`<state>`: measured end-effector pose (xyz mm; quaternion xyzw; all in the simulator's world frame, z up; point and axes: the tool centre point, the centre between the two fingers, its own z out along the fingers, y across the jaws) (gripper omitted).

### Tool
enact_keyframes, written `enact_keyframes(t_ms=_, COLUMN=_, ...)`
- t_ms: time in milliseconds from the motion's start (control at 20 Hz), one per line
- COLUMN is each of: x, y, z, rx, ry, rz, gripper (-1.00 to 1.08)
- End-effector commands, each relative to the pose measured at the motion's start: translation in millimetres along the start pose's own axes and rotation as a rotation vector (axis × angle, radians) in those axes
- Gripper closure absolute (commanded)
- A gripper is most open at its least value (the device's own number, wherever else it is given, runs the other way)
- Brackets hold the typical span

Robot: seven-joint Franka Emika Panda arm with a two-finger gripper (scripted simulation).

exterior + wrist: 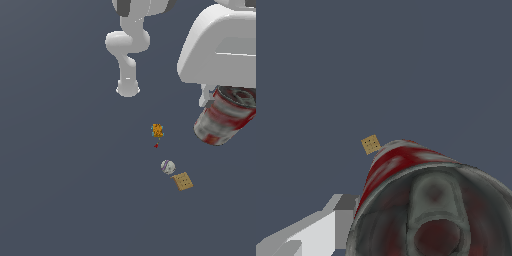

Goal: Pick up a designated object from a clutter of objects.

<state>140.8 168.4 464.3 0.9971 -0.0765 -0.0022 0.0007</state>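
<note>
You are looking at a flat slate-grey floor carrying four small items: an orange-yellow piece, a tiny red speck lying just beside it, a white ball, and a tan square cracker sitting just beside the ball.

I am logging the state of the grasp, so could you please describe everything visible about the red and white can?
The red and white can is a small metal-looking cylinder with a worn red and white label, silvery rims and a dark end carrying a pull-tab. It hangs tilted under the white gripper, well above the grey floor and apart from the other items below. In the wrist view its tabbed end fills the foreground, with one grey-white finger beside its wall. The far finger is hidden.
</note>
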Motion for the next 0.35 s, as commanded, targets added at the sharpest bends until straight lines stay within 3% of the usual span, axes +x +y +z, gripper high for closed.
enact_keyframes(t_ms=0, x=0.3, y=-0.8, z=-4.8, rx=0.002, ry=0.004, rz=0.0, gripper=1.08)
enact_keyframes(t_ms=300, x=0.7, y=-1.6, z=-6.6, rx=0.002, ry=0.004, rz=0.0, gripper=1.08)
